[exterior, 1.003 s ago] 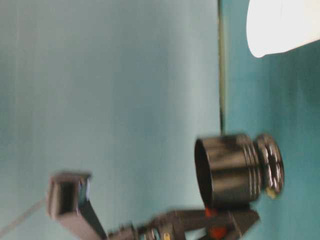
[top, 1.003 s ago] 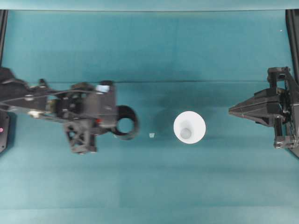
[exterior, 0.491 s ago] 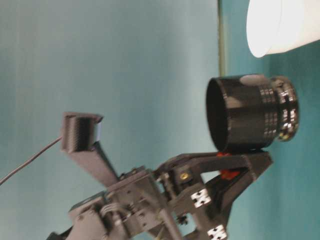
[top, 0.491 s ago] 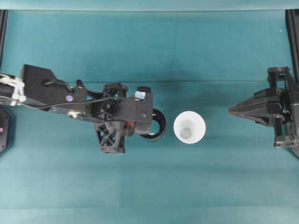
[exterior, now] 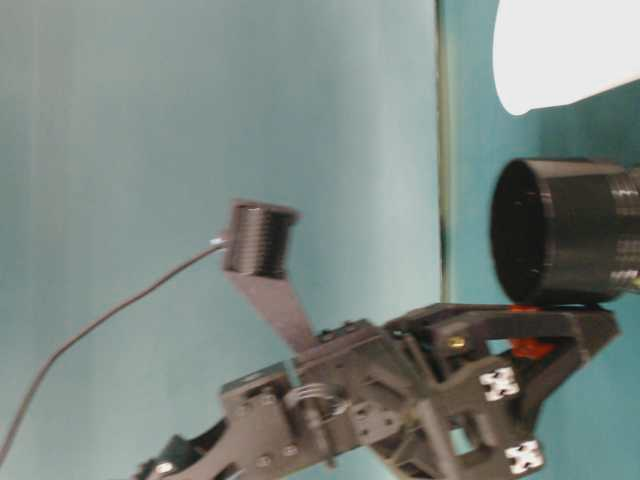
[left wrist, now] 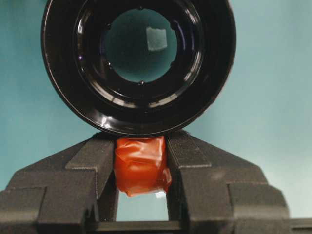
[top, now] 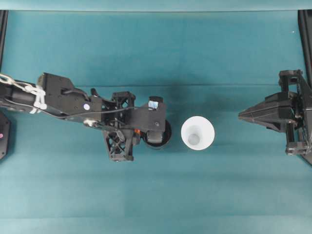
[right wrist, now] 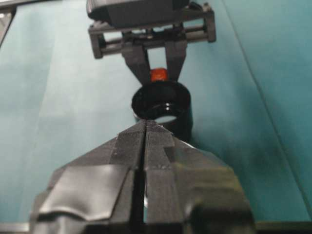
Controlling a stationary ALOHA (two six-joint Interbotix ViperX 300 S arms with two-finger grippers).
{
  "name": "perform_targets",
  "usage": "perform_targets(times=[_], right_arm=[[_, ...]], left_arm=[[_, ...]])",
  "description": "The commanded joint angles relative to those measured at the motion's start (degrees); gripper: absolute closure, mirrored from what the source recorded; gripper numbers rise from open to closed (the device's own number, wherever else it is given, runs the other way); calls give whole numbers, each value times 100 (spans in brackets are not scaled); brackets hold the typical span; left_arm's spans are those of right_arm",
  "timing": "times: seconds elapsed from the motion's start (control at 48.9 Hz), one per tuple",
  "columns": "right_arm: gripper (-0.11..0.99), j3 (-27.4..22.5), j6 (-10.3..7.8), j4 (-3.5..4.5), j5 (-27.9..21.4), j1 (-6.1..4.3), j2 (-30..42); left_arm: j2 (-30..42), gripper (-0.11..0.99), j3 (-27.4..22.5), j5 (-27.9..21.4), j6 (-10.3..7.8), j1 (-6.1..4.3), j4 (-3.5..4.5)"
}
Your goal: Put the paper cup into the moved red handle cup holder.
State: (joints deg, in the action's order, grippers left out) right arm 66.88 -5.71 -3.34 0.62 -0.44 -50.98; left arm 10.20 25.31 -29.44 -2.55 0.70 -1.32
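The plain white paper cup (top: 197,133) is seen standing empty-handed on the teal table (top: 156,48), not yet inserted, just beyond the glossy black cylindrical holder (left wrist: 139,63), whose red handle tab (left wrist: 141,165) is clamped between the left gripper (left wrist: 141,168) fingers; the right gripper (right wrist: 145,146), pressed together on nothing, is kept well apart.

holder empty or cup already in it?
Empty: the left wrist view looks straight through the red handle cup holder; the paper cup stands apart.
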Motion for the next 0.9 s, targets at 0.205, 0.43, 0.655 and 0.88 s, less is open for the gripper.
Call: perform_targets(times=[0.205, 0.43, 0.655, 0.88], right_arm=[[99, -62, -53, -18, 35, -18, 35], [99, -62, -53, -18, 26, -18, 35], [99, -62, -53, -18, 18, -18, 44], [99, -62, -53, -18, 18, -18, 44]], left_arm=[[70, 60, -44, 123, -9, 9, -18], [70, 60, -18, 149, 0, 9, -18], [70, 60, 26, 158, 0, 44, -18], [62, 48, 44, 141, 9, 62, -18]])
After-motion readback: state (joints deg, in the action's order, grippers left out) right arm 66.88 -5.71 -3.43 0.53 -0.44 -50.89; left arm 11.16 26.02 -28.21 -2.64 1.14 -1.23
